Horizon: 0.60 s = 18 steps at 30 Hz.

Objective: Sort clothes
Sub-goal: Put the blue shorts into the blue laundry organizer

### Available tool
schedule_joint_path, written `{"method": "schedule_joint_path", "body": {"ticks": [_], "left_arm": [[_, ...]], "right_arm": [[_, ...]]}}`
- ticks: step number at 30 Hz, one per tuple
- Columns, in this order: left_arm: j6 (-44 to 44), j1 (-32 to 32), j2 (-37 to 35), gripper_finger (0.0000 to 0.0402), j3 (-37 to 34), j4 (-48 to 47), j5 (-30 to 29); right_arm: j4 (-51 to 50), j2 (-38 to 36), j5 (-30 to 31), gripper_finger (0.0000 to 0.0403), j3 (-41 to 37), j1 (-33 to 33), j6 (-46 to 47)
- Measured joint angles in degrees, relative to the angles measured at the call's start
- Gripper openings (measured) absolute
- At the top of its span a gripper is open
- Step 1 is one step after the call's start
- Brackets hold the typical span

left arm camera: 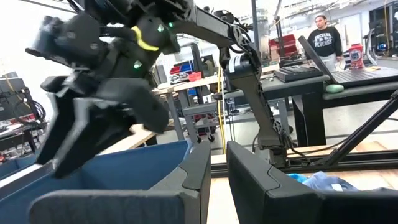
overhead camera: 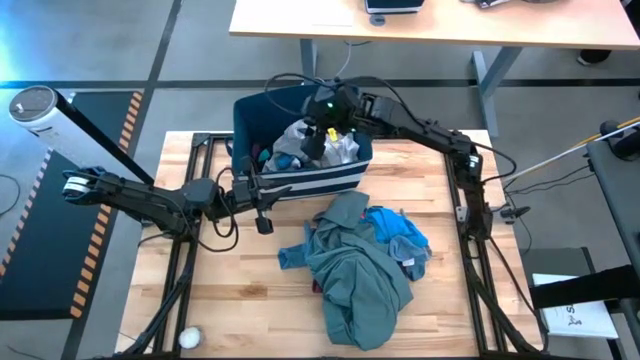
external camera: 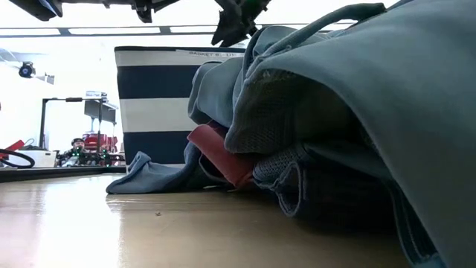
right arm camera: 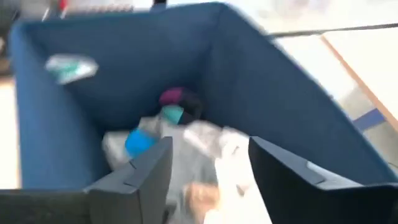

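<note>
Mostly the clothes lie in one soft heap on the wooden counter (overhead camera: 240,310), in front of the bin. The large teal-green garment (overhead camera: 358,275) is crumpled over the top, hiding much of what sits under it; a bright blue piece (overhead camera: 398,232) shows at its far right edge and a bit of grey at its right edge, too small to make out. In the low view the teal folds (external camera: 357,82) fill the right half, cut off by the frame, with a red piece (external camera: 220,155) wedged beneath and a darker mesh-like fabric in shadow below.

More clothes sit inside the navy fabric bin with white stripes (overhead camera: 300,180): a white garment (right arm camera: 211,146), blurred, beside small blue and dark lumps that are hard to identify.

The right tool (overhead camera: 318,140) hangs over the bin's opening; its fingers (right arm camera: 140,174) stand apart, holding nothing. The left tool (overhead camera: 262,195) is at the bin's front wall, its blocky dark fingers (left arm camera: 249,180) parted with a narrow gap, also released.

Beyond the counter, the left wrist view shows a person (left arm camera: 322,37) standing by a desk.
</note>
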Motion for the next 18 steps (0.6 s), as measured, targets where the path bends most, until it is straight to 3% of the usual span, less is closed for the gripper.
{"method": "schedule_joint_path", "body": {"ticks": [3,5,12,18], "left_arm": [[0.01,-0.01,0.0,0.0039,-0.04,-0.45,0.0],[0.02,-0.02,0.0,0.0039,-0.04,-0.58,0.0],[0.02,-0.02,0.0,0.0039,-0.04,-0.92,-0.02],[-0.11,-0.02,-0.05,0.0039,-0.04,-1.96,-0.03]], "right_arm": [[-6.16,-0.83,-1.19,0.0196,2.41,0.14,-1.22],[-10.61,-3.01,-1.21,0.017,1.69,0.38,-2.06],[-24.2,-8.14,-1.23,0.0013,-1.37,2.07,-5.26],[-21.59,-15.84,-1.34,0.0003,-14.81,5.23,-4.03]]}}
